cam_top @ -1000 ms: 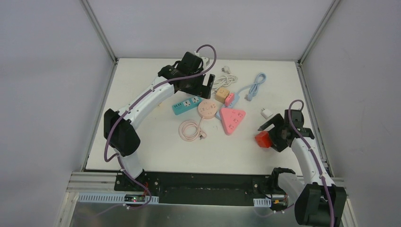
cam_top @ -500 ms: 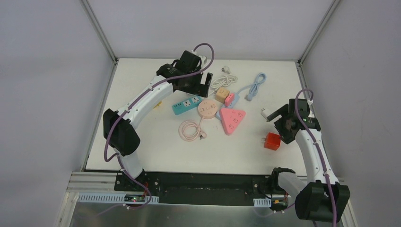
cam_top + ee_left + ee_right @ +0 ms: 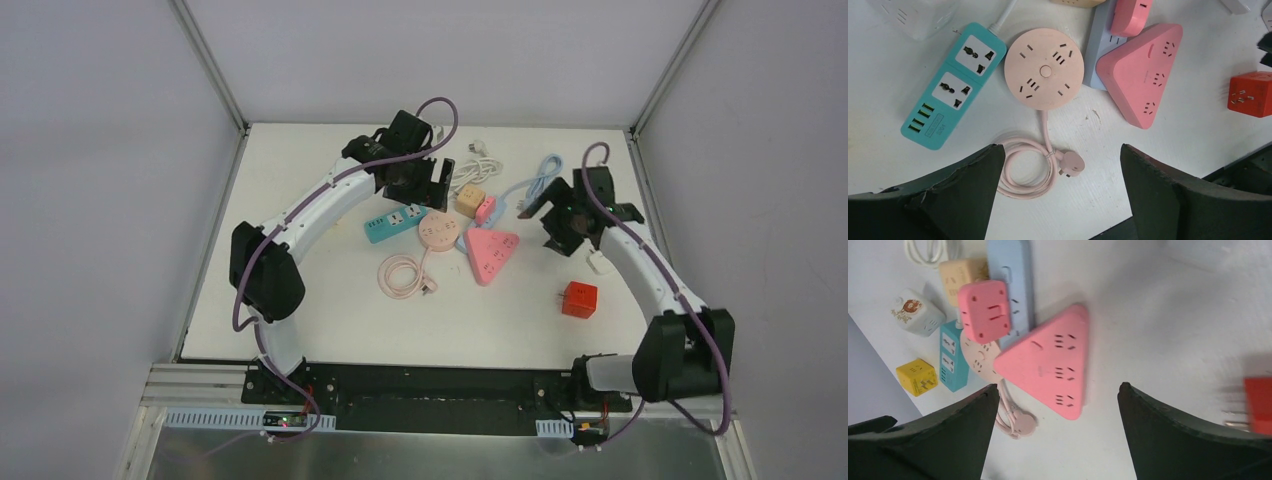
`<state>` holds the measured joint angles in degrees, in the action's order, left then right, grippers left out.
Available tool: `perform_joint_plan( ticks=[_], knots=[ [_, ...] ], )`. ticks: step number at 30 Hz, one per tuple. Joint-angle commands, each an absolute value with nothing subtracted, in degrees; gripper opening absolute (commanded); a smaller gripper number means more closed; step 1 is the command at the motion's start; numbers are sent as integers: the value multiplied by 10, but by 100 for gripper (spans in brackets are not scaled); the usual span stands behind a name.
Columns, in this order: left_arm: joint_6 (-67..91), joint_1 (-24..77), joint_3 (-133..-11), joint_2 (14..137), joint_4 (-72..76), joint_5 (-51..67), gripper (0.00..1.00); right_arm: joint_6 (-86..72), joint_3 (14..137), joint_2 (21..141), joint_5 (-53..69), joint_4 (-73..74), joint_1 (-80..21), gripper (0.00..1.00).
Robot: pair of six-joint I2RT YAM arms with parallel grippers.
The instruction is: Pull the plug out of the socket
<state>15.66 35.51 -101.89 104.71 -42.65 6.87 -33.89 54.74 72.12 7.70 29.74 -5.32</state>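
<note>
A pink square plug adapter [image 3: 984, 310] sits plugged on the light blue socket strip [image 3: 1013, 270]; both also show in the top view, the adapter [image 3: 485, 209] and the strip [image 3: 506, 199], mid-table. My right gripper [image 3: 542, 222] is open and empty, hovering just right of them; in its wrist view [image 3: 1058, 435] the jaws stand wide apart over bare table below the pink triangular strip [image 3: 1048, 360]. My left gripper [image 3: 430, 185] is open and empty above the teal strip; its wrist view [image 3: 1060, 190] looks down on the coiled pink cable [image 3: 1028, 167].
A red cube adapter [image 3: 579, 299] lies at the front right, a small white plug [image 3: 597, 263] by the right arm. A round pink strip [image 3: 438, 229], teal strip [image 3: 392, 223], beige cube [image 3: 469, 199] and blue cable coil [image 3: 541, 180] crowd the middle. A yellow cube [image 3: 917, 376] lies further left.
My right gripper let go of the red cube, which now lies on the table, and swung back and left toward the socket cluster. The left arm shifted only slightly.
</note>
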Motion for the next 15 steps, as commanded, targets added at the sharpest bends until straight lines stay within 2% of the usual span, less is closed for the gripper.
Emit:
perform_joint_plan(
  ticks=[1,7,15],
  knots=[
    [184,346,-1038,1049,-423,89,89,-361,668,824,-15,287,-147,91],
    [181,345,-1016,1038,-423,83,87,-387,795,968,-96,347,-205,91],
    [185,345,-978,1027,-410,87,87,-382,842,1042,-65,329,-215,82]
  ],
)
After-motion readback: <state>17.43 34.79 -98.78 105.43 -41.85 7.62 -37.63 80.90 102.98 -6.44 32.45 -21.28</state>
